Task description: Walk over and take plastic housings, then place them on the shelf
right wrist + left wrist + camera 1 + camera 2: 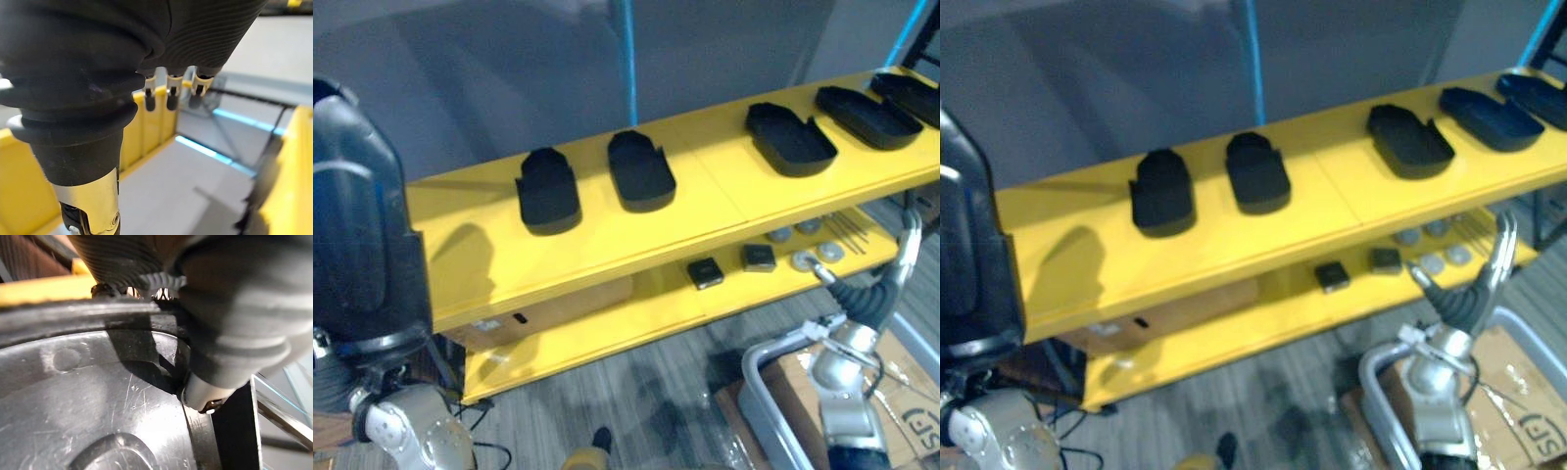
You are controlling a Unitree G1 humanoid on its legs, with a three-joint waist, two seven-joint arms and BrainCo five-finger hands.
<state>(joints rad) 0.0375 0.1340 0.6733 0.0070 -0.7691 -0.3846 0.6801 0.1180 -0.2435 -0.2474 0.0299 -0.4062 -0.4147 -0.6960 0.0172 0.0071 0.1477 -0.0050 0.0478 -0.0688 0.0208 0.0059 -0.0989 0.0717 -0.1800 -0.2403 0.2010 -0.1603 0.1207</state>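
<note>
While the big glossy black plastic housing (pixel 352 196) looms at left before the yellow metal shelf (pixel 607 250), the right hand (pixel 1486 277) hangs straight-fingered and empty. Left wrist view: the left hand (pixel 230 333) curls its thumb onto that shell. It looks light, stiff and slick, so the rim is the best hold.

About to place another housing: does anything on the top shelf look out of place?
Nothing spilled or fallen. On the top shelf the two left housings seem to lie hollow side up, the three right ones too.
</note>
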